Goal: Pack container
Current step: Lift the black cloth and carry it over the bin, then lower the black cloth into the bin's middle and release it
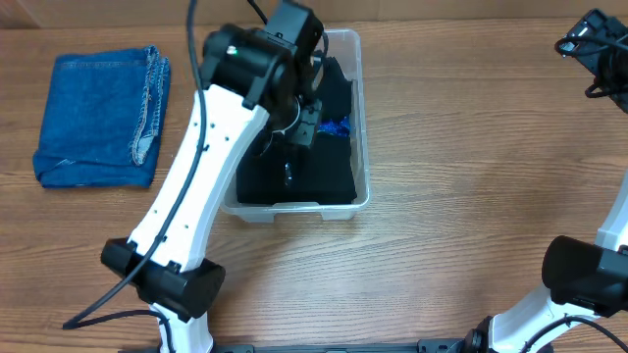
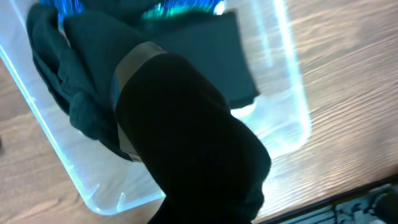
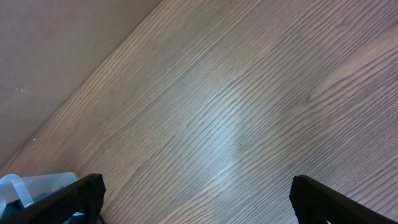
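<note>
Packing underway: left fingers (image 1: pixel 304 132) down inside container (image 1: pixel 361 127) at mid-desk (image 1: pixel 471 147) over black clothing (image 1: pixel 329 181), pinching; right fingers (image 3: pixel 78 193) spread wide, idle; next probably lift clear, fetch folded jeans (image 1: pixel 98 118).

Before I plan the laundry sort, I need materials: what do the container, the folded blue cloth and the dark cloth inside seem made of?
Container: clear glossy plastic, seemingly; contents show through its walls. Folded blue cloth: likely denim, matte, pale stitched seams. Dark cloth inside: soft matte black fabric, rumpled; fibre unclear.
</note>
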`<state>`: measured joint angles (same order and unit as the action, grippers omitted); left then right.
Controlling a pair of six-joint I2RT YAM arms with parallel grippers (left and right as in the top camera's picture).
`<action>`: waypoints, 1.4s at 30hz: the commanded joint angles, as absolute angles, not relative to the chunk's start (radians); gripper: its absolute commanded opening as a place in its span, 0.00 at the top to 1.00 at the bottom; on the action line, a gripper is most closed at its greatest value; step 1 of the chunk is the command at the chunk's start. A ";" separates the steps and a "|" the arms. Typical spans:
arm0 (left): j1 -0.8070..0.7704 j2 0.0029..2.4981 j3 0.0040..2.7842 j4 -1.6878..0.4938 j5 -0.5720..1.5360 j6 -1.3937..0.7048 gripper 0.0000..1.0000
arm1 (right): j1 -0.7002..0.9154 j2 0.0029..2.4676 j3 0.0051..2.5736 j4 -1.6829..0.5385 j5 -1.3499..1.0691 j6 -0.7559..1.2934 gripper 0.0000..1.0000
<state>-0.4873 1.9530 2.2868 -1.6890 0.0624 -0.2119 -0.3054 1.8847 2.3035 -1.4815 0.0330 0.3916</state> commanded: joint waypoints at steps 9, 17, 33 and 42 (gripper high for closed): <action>-0.476 1.957 2.056 -1.690 -0.027 -0.217 0.96 | -0.304 1.874 2.311 -1.476 0.039 0.393 0.00; -0.469 1.958 2.017 -1.650 -0.036 -0.218 0.66 | -0.304 1.874 2.311 -1.476 0.039 0.393 0.00; -0.490 1.958 2.017 -1.359 0.299 0.011 0.25 | -0.304 1.874 2.311 -1.476 0.039 0.394 0.00; -0.474 1.958 1.816 -1.387 0.123 0.022 0.25 | -0.304 1.874 2.311 -1.476 0.039 0.393 0.00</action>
